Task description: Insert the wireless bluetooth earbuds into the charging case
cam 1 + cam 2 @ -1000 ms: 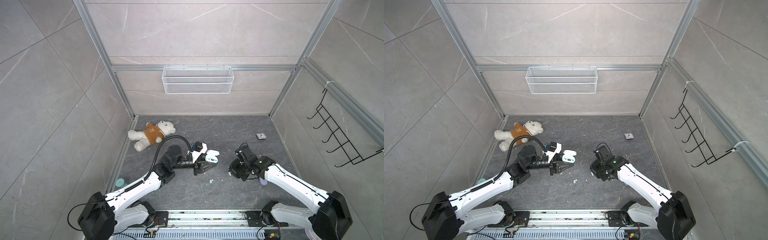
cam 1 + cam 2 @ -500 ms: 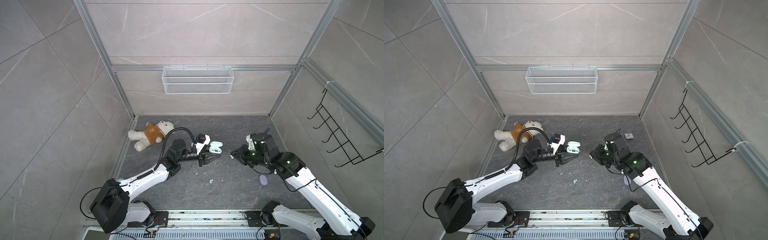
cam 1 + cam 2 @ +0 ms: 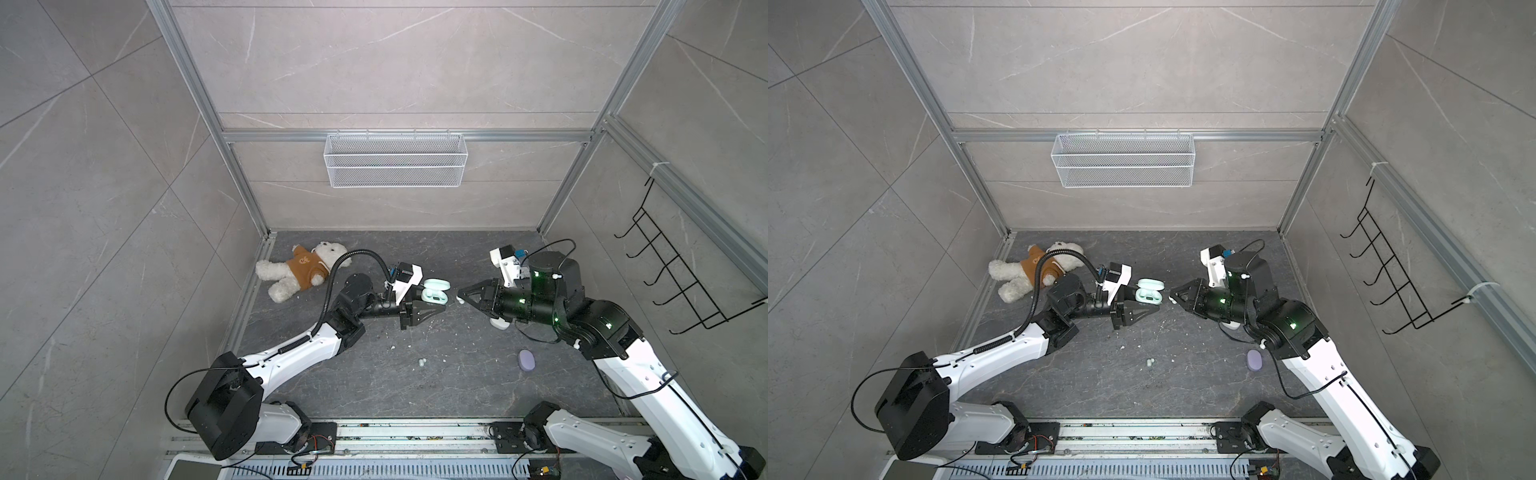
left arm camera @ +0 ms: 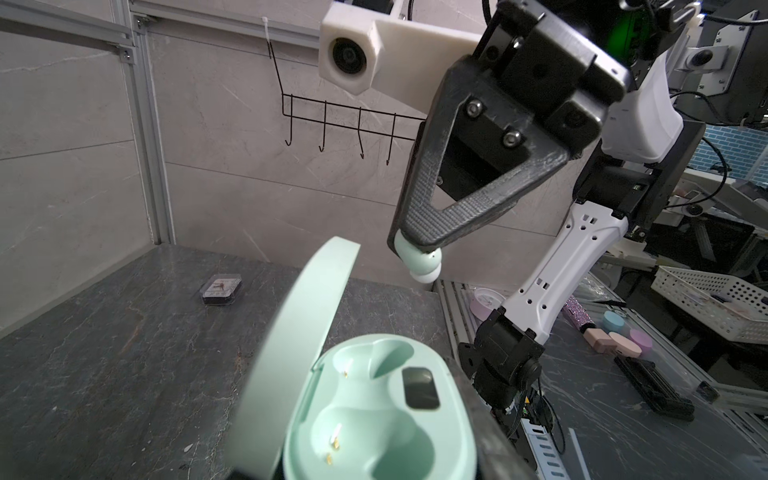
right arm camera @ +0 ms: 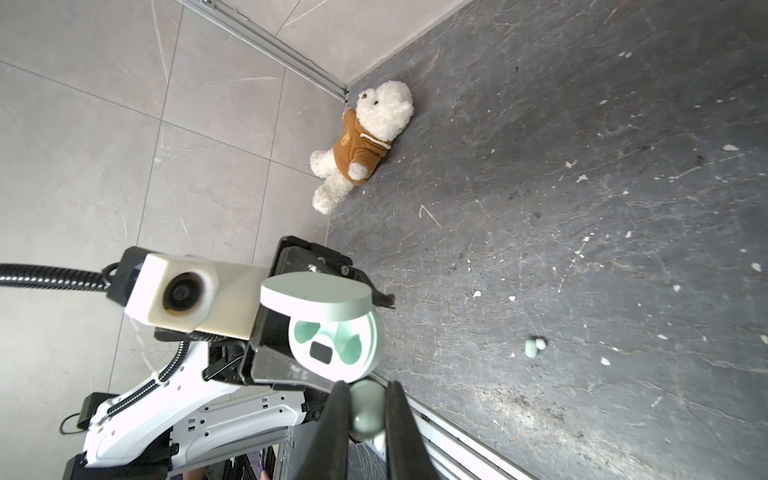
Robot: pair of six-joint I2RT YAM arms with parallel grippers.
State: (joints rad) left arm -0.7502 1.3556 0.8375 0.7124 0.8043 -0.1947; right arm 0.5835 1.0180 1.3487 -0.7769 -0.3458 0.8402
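— What is seen in both top views?
— The mint charging case [image 3: 435, 296] is clamped in the left gripper [image 3: 432, 306], its lid open. The right gripper [image 3: 462, 296] is closed on one mint earbud [image 3: 459, 300]. This bud is held just beside the case on its right, apart from it. The case's long axis is judged to run roughly along the line joining the two grippers.
— What is counted?
— One mint case and two mint buds: the held one and a loose earbud [image 3: 1149, 362]. The loose one lies on the table [image 3: 374, 386] towards the front, about midway between the arms, so neither arm is clearly nearer. One lilac oval [image 3: 1254, 359] is also seen by the right arm.
— What is shown in the left wrist view?
— Two sockets [image 4: 374, 449] are counted in the case, and both are empty. The held bud is seen above and beyond them, past the raised lid [image 4: 299, 332].
— And in the right wrist view?
— The bud is seen pinched between the two fingers [image 5: 334, 436], and the case's open face is turned towards it. A short, aligned advance into a socket is judged to be called for
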